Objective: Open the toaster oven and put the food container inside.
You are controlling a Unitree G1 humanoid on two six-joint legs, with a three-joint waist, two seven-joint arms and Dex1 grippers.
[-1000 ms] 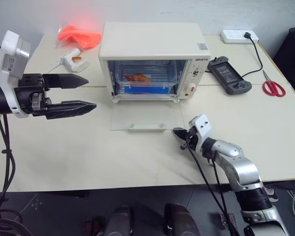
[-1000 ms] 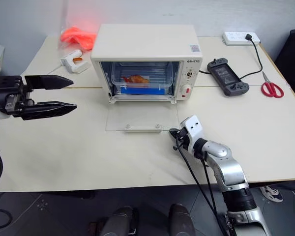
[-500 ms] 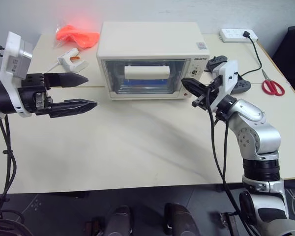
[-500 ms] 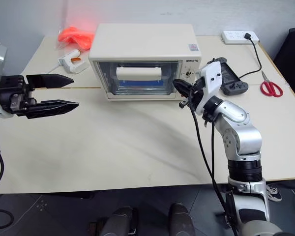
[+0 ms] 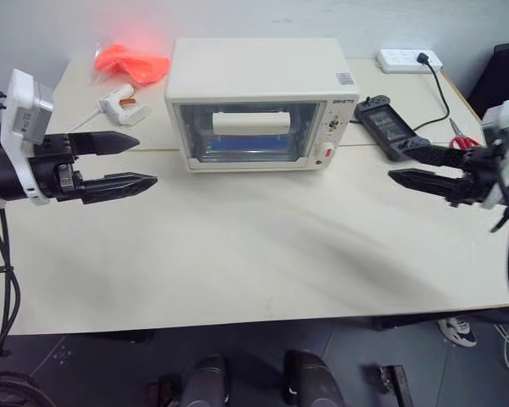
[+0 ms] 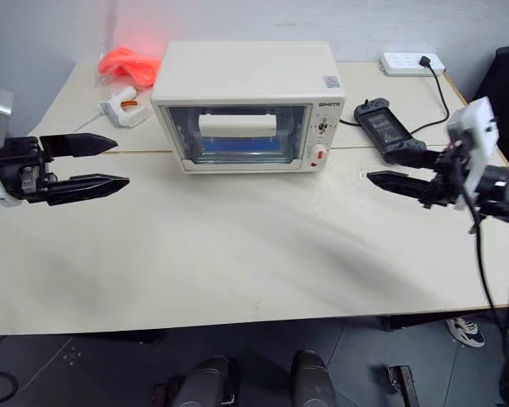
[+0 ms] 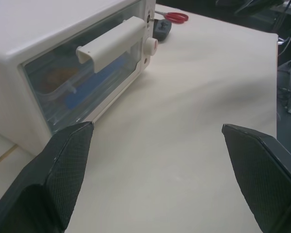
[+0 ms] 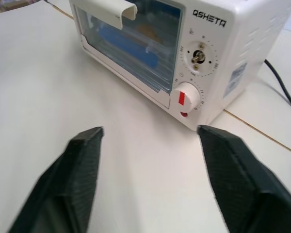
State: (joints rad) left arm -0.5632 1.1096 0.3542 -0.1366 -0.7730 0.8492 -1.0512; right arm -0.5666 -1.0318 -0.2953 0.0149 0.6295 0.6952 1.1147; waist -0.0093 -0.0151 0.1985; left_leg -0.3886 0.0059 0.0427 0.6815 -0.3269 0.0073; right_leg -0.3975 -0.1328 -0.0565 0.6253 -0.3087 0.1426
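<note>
The cream-white toaster oven point(image 5: 259, 80) stands at the back middle of the table, its glass door shut and its white bar handle point(image 5: 250, 125) across the top. Through the glass I see the food container point(image 5: 237, 153) on the rack, clear with blue clips; it also shows behind the door in the left wrist view as the container point(image 7: 70, 87). My left gripper point(image 5: 146, 159) hovers open to the left of the oven, pointing toward it. My right gripper point(image 5: 394, 161) hovers open to the right of the oven, level with the knob panel point(image 8: 194, 73). Both grippers are empty.
A bright orange bag point(image 5: 134, 61) and a small white tool point(image 5: 119, 103) lie back left. A black handheld game console point(image 5: 390, 125), red scissors point(image 5: 465, 142) and a white power strip point(image 5: 409, 59) with its cable lie back right. Bare table point(image 5: 254, 246) spreads in front of the oven.
The oven door, lying open a second ago, is now shut. My right gripper rose from the door's front edge, swung out to the right and opened. The left gripper barely shifted.
</note>
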